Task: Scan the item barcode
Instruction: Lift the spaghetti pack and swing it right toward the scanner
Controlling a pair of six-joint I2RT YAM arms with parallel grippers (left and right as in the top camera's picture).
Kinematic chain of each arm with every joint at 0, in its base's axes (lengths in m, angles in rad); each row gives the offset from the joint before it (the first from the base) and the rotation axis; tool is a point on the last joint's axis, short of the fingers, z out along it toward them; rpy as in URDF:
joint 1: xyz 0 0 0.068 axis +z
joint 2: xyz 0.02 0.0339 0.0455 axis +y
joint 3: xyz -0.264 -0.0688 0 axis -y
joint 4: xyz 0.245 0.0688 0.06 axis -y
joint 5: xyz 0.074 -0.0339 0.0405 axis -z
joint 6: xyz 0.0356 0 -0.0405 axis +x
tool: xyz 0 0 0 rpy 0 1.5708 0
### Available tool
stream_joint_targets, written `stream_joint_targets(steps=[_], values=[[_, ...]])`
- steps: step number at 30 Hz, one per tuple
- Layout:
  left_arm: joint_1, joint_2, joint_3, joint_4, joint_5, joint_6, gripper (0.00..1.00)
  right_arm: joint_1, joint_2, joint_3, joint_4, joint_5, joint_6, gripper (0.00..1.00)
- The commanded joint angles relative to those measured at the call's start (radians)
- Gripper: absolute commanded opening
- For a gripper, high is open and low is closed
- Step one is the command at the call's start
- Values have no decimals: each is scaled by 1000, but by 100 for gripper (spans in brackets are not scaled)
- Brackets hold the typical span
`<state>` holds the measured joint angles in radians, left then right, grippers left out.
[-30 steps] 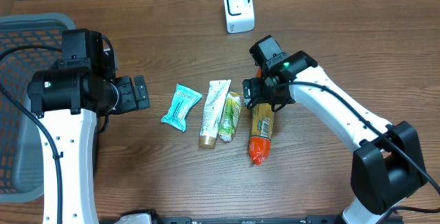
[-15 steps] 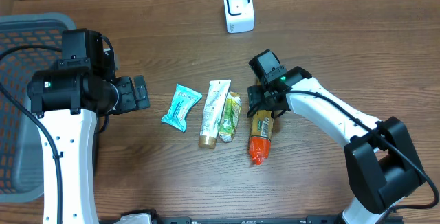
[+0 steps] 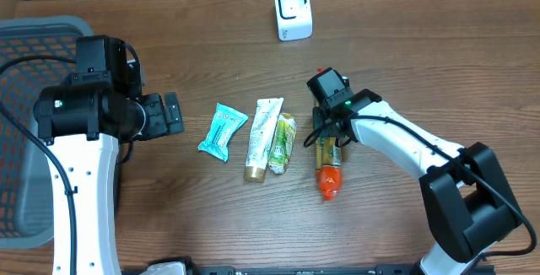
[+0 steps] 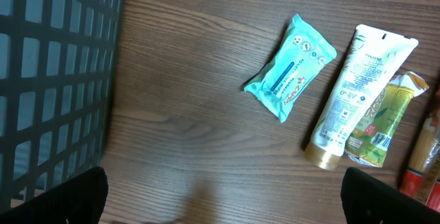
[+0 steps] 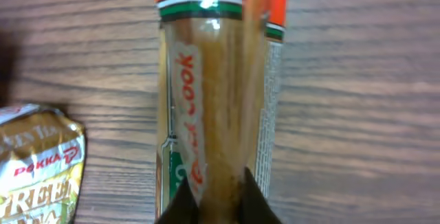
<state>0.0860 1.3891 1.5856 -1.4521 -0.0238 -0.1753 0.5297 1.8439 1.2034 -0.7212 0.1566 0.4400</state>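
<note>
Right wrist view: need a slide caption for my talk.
Right pincer pinches the orange-topped packet, green tea pouch beside it.

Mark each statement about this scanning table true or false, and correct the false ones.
1. The right gripper is closed on the orange-ended packet. True.
2. The left gripper holds the teal packet. False: its jaws are open and empty, and it stands apart from the packet, which lies on the table.
3. The white scanner stands upright at the far side of the table, beyond the row of items. True.
4. The white tube lies inside the grey basket. False: it lies on the table between the teal packet and the green tea pack.
</note>
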Motion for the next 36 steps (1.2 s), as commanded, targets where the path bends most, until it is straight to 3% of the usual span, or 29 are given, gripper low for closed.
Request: stream_joint_targets(steps=[1, 8, 12, 20, 25, 28, 33, 36], values=[[5, 3, 13, -2, -10, 22, 100, -46, 3, 39, -86, 30, 62, 4], [5, 3, 13, -2, -10, 22, 100, -142, -75, 166, -342, 117, 74, 4], [5, 3, 13, -2, -10, 23, 99, -164, -87, 179, -480, 285, 234, 4], [5, 3, 13, -2, -10, 22, 99, -155, 23, 175, -460, 183, 270, 6], [5, 3, 13, -2, -10, 22, 100, -150, 42, 183, -344, -34, 151, 38], [5, 3, 13, -2, -10, 22, 99, -157, 42, 231, -335, -76, 100, 63], [5, 3, 13, -2, -10, 22, 100, -210, 42, 385, -384, -61, -57, 76], [5, 3, 13, -2, -10, 22, 100, -253, 42, 424, -351, -64, -180, 77]])
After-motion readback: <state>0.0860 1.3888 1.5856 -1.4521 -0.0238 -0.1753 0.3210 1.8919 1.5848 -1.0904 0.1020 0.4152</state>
